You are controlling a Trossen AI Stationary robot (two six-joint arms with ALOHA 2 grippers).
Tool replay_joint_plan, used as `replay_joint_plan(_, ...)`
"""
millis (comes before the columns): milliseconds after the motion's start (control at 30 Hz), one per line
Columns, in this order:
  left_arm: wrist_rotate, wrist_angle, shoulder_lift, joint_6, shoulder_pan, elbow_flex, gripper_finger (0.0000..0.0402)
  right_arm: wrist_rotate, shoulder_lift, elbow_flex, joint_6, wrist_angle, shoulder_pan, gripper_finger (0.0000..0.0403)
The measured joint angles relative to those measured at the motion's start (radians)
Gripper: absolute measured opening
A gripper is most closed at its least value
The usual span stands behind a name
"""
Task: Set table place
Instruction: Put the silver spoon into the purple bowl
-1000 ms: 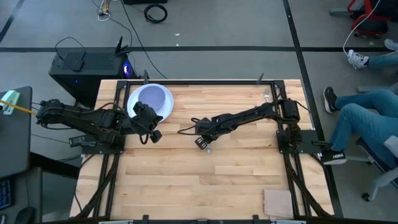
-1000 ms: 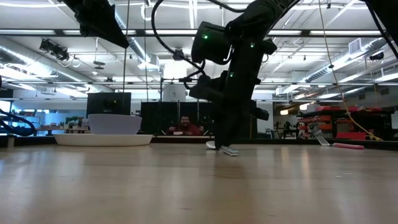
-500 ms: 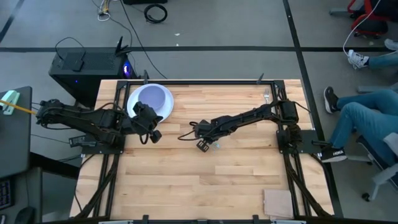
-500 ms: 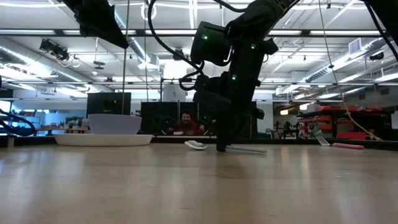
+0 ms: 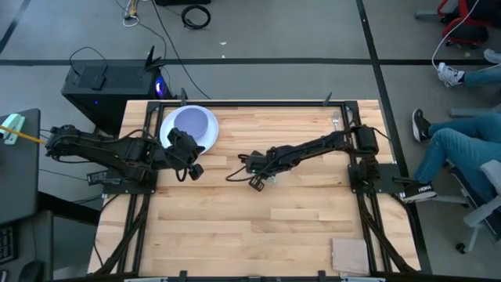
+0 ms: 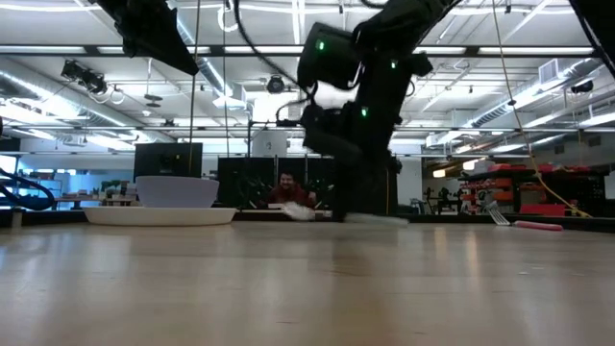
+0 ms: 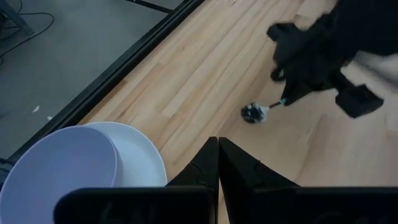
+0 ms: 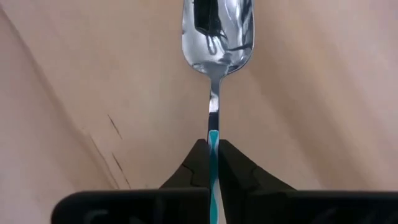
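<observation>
Over the middle of the table [image 5: 258,227], the right gripper [image 8: 213,163] is clenched on the thin teal-edged handle of the silver spoon [image 8: 217,34], carried just clear of the wood. Farther off, the left gripper [image 7: 218,163] hangs pinched together, grasping nothing, beside the white plate [image 5: 166,135] with the lavender-blue bowl [image 5: 192,125] at the far left corner.

The high view looks straight down on the whole table [image 5: 258,227] and both arms. The low view sits at tabletop level, facing the room. The right wrist view is very close over the spoon [image 8: 217,37] ahead of the right gripper [image 8: 211,163] — the left wrist view shares it from farther off.
</observation>
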Motion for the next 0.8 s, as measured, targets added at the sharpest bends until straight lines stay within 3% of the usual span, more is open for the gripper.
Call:
replay_joint_plan(333, 0.0, 0.0, 0.0, -0.026, 0.0, 0.0, 0.0022, 0.056, -0.135, 0.003, -0.078, 0.022, -0.014, 0.0011)
replay_joint_plan(800, 0.0, 0.005, 0.006, -0.027, 0.0, 0.0, 0.002, -0.001, -0.227, 0.005, -0.265, 0.101, -0.129, 0.0011)
